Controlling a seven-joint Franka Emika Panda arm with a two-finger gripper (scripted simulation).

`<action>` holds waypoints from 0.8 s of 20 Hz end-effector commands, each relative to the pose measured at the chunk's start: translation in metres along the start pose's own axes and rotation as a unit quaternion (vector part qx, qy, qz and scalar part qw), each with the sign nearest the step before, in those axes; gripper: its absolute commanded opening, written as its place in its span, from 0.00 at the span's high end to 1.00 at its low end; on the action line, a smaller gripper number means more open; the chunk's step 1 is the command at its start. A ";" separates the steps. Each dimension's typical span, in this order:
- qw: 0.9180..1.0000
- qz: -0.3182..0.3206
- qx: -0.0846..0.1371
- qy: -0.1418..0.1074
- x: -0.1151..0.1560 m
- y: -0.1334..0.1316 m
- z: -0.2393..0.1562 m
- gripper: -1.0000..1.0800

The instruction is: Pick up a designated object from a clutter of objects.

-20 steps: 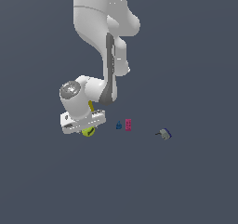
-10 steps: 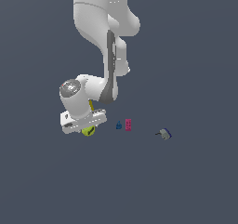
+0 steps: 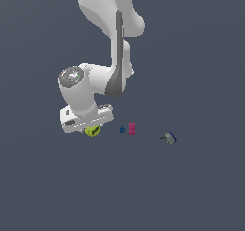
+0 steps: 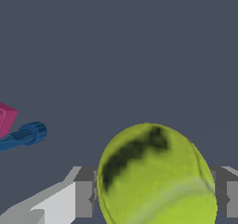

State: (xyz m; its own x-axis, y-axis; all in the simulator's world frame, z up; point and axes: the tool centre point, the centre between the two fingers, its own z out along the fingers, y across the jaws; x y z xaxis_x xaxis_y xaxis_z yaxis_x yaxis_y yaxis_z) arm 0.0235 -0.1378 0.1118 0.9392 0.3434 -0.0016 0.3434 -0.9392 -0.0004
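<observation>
Only one thing apart from the task is seen: a flat ground surface of plain dark slate-blue. In the exterior view the whole picture is filled by it, from edge to edge, and the same even tone is kept across the exterior view's left and right. In the wrist view the same surface is shown as a smooth, matte, unmarked field of one colour, and most of that picture is taken up by it.
</observation>
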 end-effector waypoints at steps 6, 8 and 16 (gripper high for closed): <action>1.000 0.000 -0.001 0.000 0.021 -0.020 -0.079 1.00; 1.000 0.000 -0.001 0.000 0.026 -0.025 -0.101 1.00; 1.000 0.000 -0.001 0.000 0.050 -0.046 -0.186 1.00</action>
State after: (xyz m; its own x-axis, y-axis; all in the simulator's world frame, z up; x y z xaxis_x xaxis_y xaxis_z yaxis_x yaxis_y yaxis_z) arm 0.0521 -0.0829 0.2805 0.9392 0.3435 -0.0014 0.3435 -0.9392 0.0019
